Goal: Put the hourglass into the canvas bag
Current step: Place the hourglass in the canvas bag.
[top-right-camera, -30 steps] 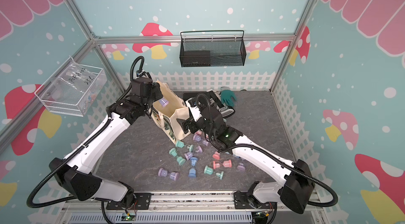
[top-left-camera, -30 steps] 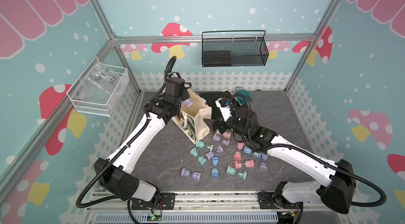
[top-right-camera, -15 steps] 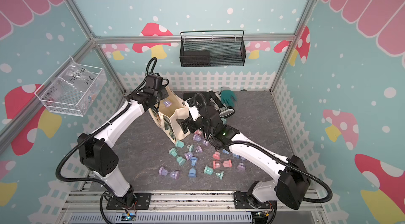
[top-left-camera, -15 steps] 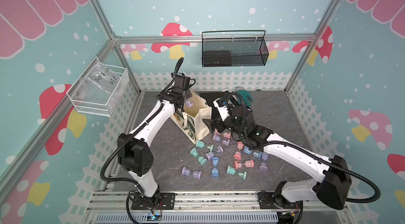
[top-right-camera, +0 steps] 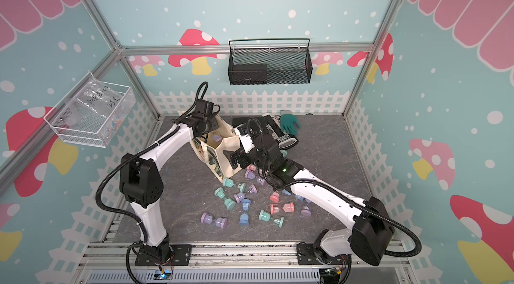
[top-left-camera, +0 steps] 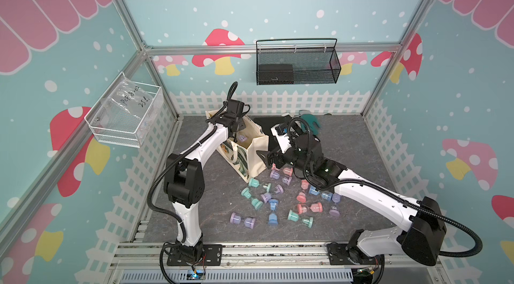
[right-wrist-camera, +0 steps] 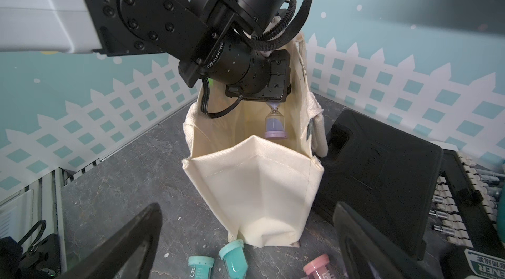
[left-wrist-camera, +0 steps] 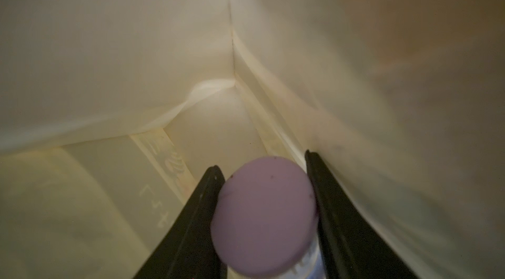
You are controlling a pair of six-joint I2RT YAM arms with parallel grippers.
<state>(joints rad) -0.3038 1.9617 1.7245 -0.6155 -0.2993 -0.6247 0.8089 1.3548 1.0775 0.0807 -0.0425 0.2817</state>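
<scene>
Left gripper (left-wrist-camera: 261, 161) clamped on purple hourglass (right-wrist-camera: 274, 124), which hangs inside the bag (right-wrist-camera: 254, 182), off its floor. Bag stands near tabletop's (top-left-camera: 211, 199) back edge. Right gripper (right-wrist-camera: 247, 208): jaws wide, empty, facing the bag. Remaining, by my reading: lower it further, then release.
</scene>
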